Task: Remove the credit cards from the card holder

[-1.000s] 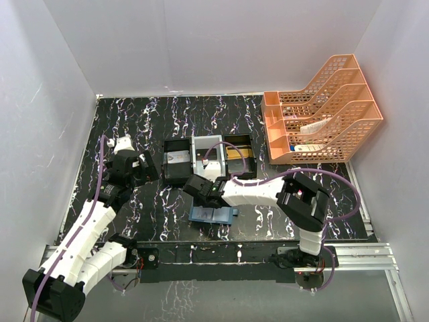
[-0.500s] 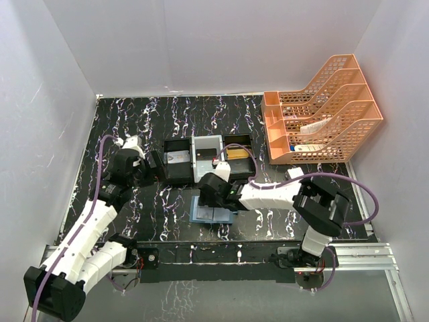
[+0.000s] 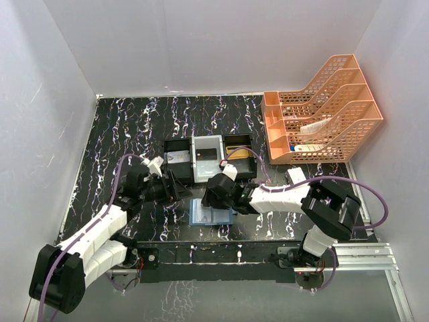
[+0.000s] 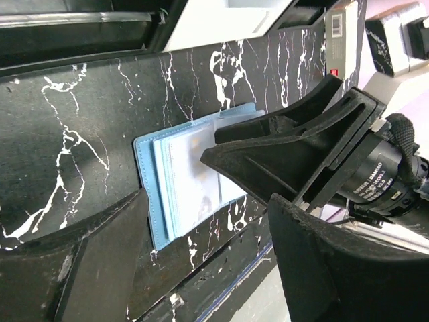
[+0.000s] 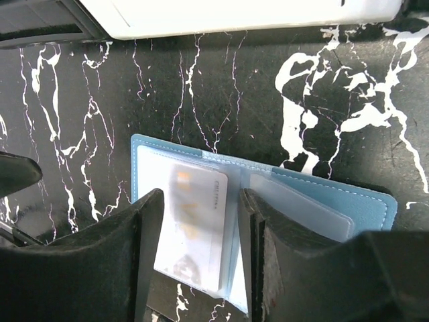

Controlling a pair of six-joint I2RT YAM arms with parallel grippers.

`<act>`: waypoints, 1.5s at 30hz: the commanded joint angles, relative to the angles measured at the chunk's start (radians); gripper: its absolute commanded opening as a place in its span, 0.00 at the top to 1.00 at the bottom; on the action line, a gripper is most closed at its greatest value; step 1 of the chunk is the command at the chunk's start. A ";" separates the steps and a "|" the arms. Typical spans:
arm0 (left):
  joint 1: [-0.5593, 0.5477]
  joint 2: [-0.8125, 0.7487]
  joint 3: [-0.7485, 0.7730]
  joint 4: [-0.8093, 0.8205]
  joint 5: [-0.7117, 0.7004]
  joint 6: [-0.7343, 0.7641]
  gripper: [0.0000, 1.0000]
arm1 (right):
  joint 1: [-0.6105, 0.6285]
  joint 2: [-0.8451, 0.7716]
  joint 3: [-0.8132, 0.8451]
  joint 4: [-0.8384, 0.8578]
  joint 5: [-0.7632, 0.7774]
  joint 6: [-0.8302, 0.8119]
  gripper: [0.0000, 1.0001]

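Blue card holder (image 5: 322,196) lies open beneath the right tool (image 5: 199,235), jaws apart astride a card (image 5: 196,194).

White lettering circles the right gripper's black body, perhaps "DAIWON", too small to trust. Barcode label on the white box (image 4: 341,28). Tiny print on the credit card (image 5: 195,225), unreadable.

Left arm (image 3: 100,228) and right arm (image 3: 281,198) stretched inward, low, jaws of both parted.
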 commanded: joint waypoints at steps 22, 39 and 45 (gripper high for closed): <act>-0.028 -0.239 0.061 -0.328 -0.436 -0.092 0.25 | 0.130 0.273 0.398 -0.446 0.267 -0.070 0.37; -0.028 -0.187 0.013 -0.110 -0.161 -0.029 0.31 | 0.101 0.212 0.254 -0.195 0.055 -0.122 0.46; -0.032 -0.169 -0.059 0.016 -0.018 -0.055 0.43 | 0.043 0.140 0.141 -0.073 -0.024 -0.076 0.48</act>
